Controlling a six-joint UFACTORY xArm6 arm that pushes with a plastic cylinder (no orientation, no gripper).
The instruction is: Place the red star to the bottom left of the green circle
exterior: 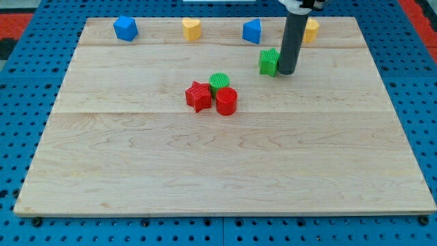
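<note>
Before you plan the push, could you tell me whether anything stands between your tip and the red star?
Yes. My tip is beside the green star, toward the view's upper right. The green circle and red cylinder sit between it and the red star, both touching it.

No readable text, labels, brands, numbers or signs anywhere: nothing on the blocks, nothing on the wooden board, nothing on the blue pegboard.
</note>
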